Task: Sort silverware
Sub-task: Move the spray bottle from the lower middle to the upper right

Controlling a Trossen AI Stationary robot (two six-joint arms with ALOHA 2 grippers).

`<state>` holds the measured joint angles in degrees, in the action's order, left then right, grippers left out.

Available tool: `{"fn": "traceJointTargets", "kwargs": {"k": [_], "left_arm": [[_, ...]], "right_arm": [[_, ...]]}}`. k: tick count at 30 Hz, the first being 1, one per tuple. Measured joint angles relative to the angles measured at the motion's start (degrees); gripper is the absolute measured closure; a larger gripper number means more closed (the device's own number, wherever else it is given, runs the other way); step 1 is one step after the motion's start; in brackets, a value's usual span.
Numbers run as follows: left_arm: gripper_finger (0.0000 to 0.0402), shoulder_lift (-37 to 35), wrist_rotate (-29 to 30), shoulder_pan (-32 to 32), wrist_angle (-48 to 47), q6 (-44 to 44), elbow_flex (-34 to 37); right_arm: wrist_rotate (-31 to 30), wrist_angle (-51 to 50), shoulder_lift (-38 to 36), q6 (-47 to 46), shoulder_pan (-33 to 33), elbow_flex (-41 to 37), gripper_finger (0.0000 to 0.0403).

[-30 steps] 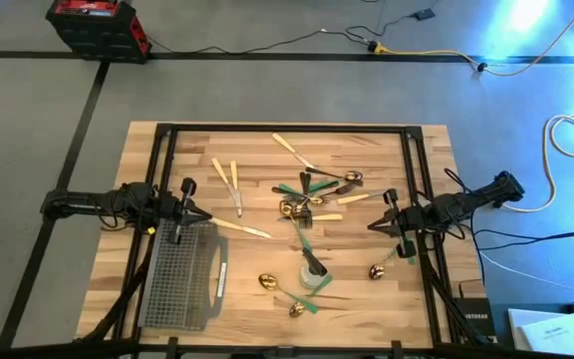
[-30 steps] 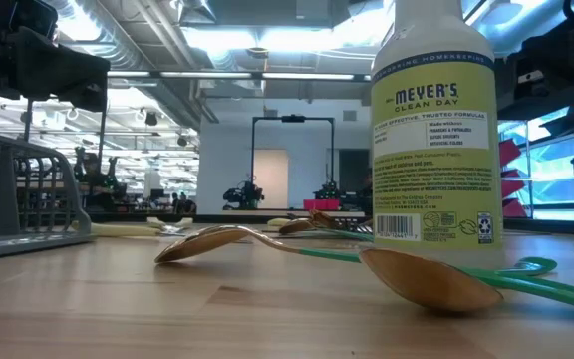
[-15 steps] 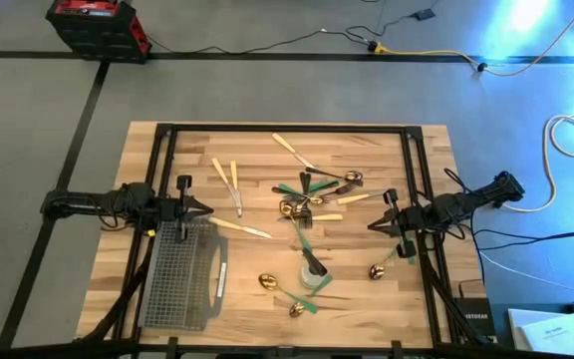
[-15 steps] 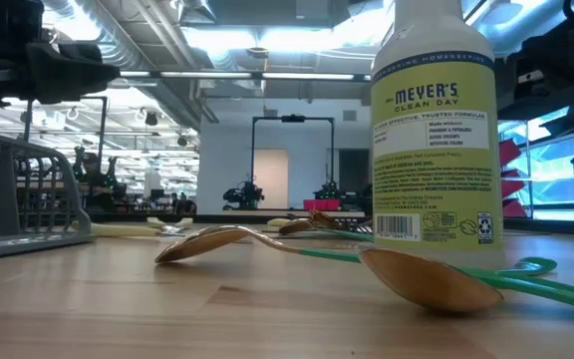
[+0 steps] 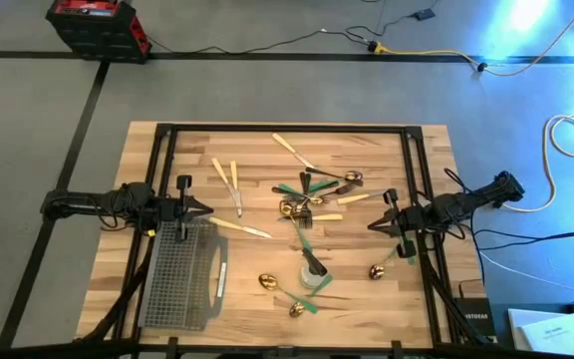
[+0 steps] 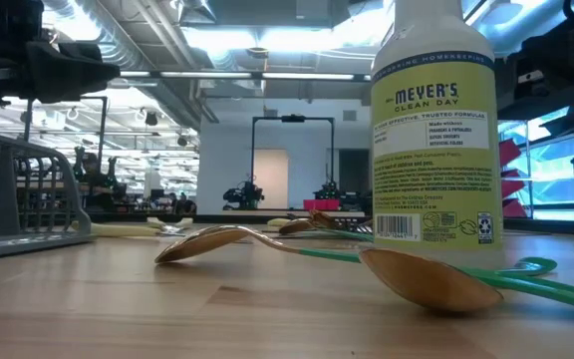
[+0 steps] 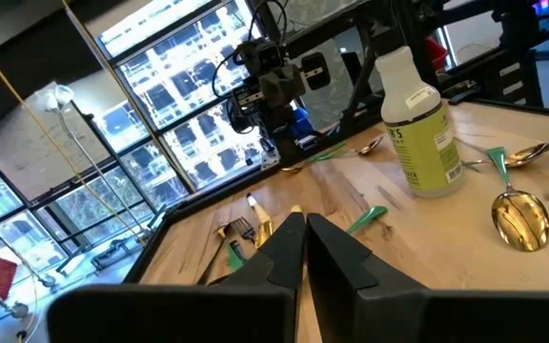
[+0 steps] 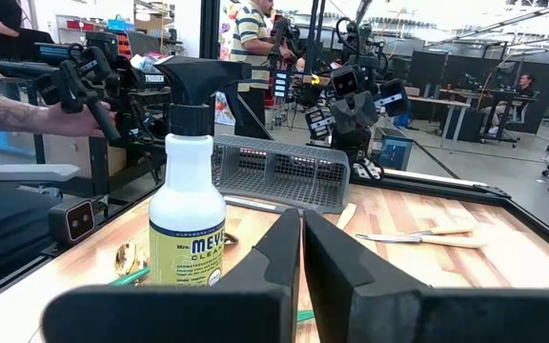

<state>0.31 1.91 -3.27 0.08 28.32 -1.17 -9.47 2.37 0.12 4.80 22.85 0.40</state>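
Note:
The silverware lies loose on the wooden table. There is a tangled heap point(image 5: 312, 199) at the middle, and cream-handled pieces point(image 5: 229, 181) lie flat left of it. Gold spoons point(image 5: 267, 282) lie near the front. One green-handled spoon point(image 6: 431, 279) rests on its bowl beside the spray bottle. My left gripper point(image 5: 207, 210) hovers shut at the table's left, above the far end of the caddy, pointing level toward the heap. My right gripper point(image 5: 371, 226) hovers shut at the right, pointing toward the heap. In both wrist views the fingers point(image 7: 303, 243) point(image 8: 300, 238) meet with nothing between them.
A grey wire-mesh caddy point(image 5: 179, 274) lies at the front left, under my left arm. A yellow-green spray bottle point(image 5: 312, 267) stands upright at the front middle, among the spoons. A black frame point(image 5: 287, 129) runs along the table's far, left and right sides. People stand beyond the table point(image 8: 251, 38).
My left gripper has rolled about the line it points along. It has stayed in the same place above the caddy's far end and has stayed shut. The silverware has not moved.

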Motion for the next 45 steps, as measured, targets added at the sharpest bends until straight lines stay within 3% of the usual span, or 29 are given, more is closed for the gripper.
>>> {"fn": "traceJointTargets", "kwargs": {"k": [30, 36, 39, 45], "left_arm": [[0.0402, 0.0, 0.0, 0.0, 0.1, 0.0, -0.1], [0.0402, 0.0, 0.0, 0.0, 0.1, 0.0, -0.1], [0.0402, 0.0, 0.0, 0.0, 0.1, 0.0, -0.1], [0.0402, 0.0, 0.0, 0.0, 0.1, 0.0, -0.1]], "right_arm": [[0.0, 0.0, 0.0, 0.2, 0.0, 0.0, 0.0403], [-3.2, 0.4, 1.7, 0.2, 0.0, 0.0, 0.0402], [-6.9, 1.0, 3.6, 0.4, 0.0, 0.0, 0.0393], [-7.6, 3.5, 8.4, 0.5, 0.0, 1.4, 0.0352]]}}
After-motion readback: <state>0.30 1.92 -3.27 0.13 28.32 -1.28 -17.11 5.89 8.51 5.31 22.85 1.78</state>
